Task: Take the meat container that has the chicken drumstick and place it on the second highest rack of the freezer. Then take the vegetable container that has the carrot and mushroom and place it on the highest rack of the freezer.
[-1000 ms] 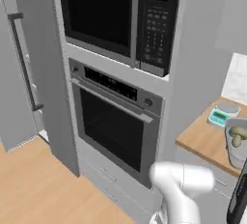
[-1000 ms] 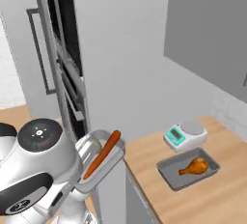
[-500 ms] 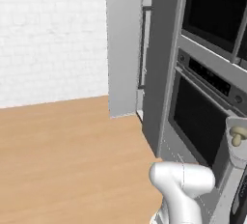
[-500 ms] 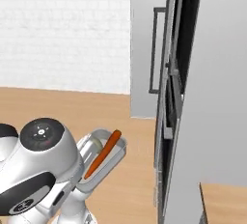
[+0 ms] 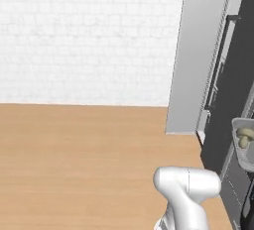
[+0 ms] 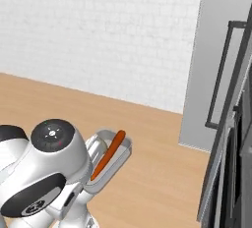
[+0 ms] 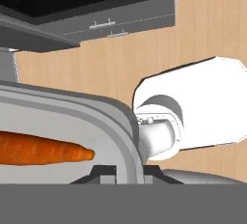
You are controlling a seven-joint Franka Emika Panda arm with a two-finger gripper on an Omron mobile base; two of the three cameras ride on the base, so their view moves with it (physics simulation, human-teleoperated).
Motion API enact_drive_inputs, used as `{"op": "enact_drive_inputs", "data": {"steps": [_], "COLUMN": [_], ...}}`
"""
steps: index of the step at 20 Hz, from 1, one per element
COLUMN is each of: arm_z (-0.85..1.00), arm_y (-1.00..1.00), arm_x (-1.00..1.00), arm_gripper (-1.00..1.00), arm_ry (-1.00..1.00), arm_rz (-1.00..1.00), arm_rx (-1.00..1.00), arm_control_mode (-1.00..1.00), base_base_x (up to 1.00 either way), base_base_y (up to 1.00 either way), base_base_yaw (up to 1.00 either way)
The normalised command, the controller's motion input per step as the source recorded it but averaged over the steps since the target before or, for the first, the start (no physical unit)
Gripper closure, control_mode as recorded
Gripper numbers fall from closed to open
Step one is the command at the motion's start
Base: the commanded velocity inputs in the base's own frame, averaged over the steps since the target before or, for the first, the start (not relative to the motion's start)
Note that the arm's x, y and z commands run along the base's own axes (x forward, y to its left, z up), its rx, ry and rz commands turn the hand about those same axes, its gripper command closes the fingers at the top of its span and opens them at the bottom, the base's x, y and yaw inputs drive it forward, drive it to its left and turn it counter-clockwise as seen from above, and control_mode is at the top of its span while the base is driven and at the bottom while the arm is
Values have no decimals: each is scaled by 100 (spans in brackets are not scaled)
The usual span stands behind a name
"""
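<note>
Gripper [image 7: 123, 170] clamped on veg container [image 7: 103, 121] rim, w/ carrot [image 7: 43, 148].

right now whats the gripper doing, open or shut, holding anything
Gripper: shut on the rim of the grey vegetable container, which holds the carrot and the mushroom.
</note>
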Motion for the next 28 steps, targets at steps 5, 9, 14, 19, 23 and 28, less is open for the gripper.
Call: {"op": "enact_drive_inputs", "data": {"steps": [5, 9, 14, 19, 23, 28], "arm_z": [0, 0, 0, 0, 0, 0], "arm_y": [0, 0, 0, 0, 0, 0], "arm_x": [0, 0, 0, 0, 0, 0], "arm_gripper": [100, 100, 100, 100, 100, 100], "arm_ry": [0, 0, 0, 0, 0, 0], "arm_rz": [0, 0, 0, 0, 0, 0], "arm_rx": [0, 0, 0, 0, 0, 0], "arm_control_mode": [100, 100, 100, 100, 100, 100], "base_base_x": [100, 100, 100, 100, 95, 79], "base_base_y": [0, 17, 52, 62, 64, 34], "base_base_yaw": [9, -16, -38, -50, -64, -68]}}
